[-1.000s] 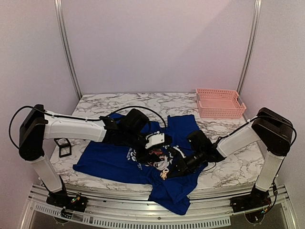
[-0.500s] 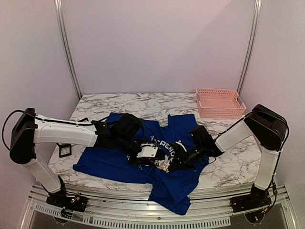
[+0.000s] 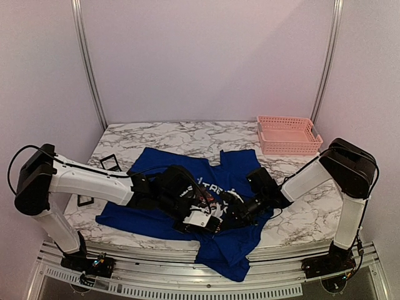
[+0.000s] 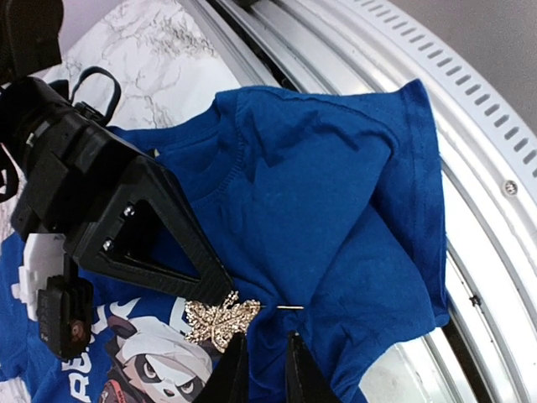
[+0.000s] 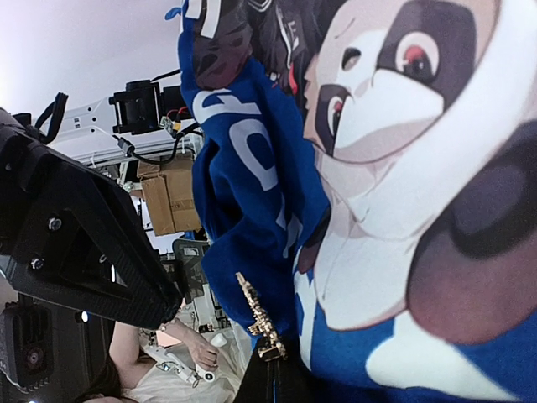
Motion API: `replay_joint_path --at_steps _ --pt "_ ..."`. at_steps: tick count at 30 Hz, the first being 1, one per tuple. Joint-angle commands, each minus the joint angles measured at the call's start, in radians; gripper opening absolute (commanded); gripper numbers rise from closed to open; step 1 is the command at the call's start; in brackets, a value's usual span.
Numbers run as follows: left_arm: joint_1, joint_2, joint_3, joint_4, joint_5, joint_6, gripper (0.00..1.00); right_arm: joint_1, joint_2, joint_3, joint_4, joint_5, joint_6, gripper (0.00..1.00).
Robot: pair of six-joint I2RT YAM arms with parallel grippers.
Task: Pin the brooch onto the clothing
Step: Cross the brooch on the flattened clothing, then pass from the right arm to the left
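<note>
Your left tool [image 4: 265, 351] has dropped beside the brooch [image 4: 221, 317] and narrowed over the clothing [image 4: 336, 193], grip unconfirmed, while your right tool [image 5: 270, 374] stays clenched on the brooch: pinning underway.

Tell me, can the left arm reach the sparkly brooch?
Likely yes: the left gripper sits right beside the brooch, with nothing between them, though the right gripper seems to hold it.

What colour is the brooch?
Pale gold and glittery. The brooch shows best in the left wrist view, against the blue T-shirt.
</note>
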Motion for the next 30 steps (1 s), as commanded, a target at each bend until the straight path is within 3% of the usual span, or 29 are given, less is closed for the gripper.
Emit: replay_joint_path --at_steps 1,6,11,23,30 --pt "-0.012 0.044 -0.005 0.032 -0.004 -0.003 0.17 0.005 -0.012 -0.019 0.005 -0.014 0.001 0.0" --pt "-0.015 0.027 -0.067 0.084 0.02 0.096 0.2 0.005 -0.022 -0.028 0.01 -0.012 0.001 0.0" --pt "-0.025 0.028 -0.113 0.276 0.008 0.127 0.24 0.005 -0.02 -0.028 0.016 -0.011 0.004 0.0" --pt "-0.035 0.083 -0.083 0.246 -0.029 0.183 0.15 0.005 -0.026 -0.026 0.017 -0.005 0.006 0.0" --pt "-0.035 0.094 -0.084 0.225 -0.005 0.299 0.13 0.005 -0.023 -0.024 0.016 -0.006 0.004 0.0"
